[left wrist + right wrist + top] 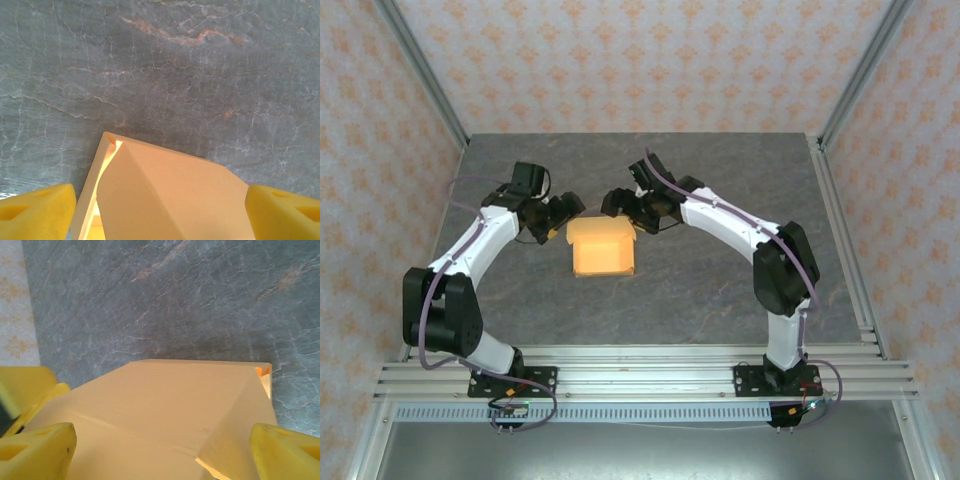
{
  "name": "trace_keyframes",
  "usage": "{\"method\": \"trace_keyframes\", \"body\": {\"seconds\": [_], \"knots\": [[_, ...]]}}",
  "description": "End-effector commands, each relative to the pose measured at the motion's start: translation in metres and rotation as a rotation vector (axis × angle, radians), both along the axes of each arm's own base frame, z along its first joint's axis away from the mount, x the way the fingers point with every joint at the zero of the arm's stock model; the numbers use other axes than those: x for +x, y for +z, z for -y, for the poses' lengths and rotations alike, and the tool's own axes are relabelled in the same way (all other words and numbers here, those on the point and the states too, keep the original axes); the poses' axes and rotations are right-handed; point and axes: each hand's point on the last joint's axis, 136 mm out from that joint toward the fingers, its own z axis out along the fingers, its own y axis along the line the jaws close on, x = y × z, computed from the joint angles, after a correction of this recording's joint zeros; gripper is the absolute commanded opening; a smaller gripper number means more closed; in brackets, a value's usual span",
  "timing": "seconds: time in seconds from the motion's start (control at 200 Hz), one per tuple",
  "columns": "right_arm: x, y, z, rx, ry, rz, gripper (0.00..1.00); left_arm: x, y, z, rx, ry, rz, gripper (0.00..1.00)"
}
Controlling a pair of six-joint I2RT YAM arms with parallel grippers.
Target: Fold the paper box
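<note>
Squarely on the worktop [720, 290], paper box [601, 248] partly folded, far corners bracketed by left pincer [563, 212] and right pincer [618, 203]. Both spread apart, gripping nothing, seemingly poised to press the raised flaps inward.

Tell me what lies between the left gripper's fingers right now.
The paper box: in the left wrist view its folded tan panel fills the gap between the left gripper's wide-set yellow fingertips, with grey table beyond.

Bright, diffuse light, faint soft shadow beside the paper box [165, 400], slight blur low in both wrist views.
</note>
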Motion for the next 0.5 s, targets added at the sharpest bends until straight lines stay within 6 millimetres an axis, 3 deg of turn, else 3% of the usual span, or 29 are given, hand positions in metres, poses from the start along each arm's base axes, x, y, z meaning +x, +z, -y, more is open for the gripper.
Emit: {"method": "trace_keyframes", "body": {"seconds": [0.0, 0.295, 0.495], "knots": [[-0.003, -0.007, -0.008, 0.024, 0.0, -0.025, 0.9, 0.005, 0.001, 0.01, -0.021, -0.024, -0.001, 0.84], [-0.009, -0.012, -0.007, 0.033, -0.001, -0.048, 0.9, 0.006, 0.001, 0.021, -0.028, -0.054, -0.006, 0.77], [-0.019, -0.018, -0.002, 0.019, 0.01, -0.069, 0.93, -0.008, 0.004, 0.023, -0.014, -0.074, -0.026, 0.75]]}}
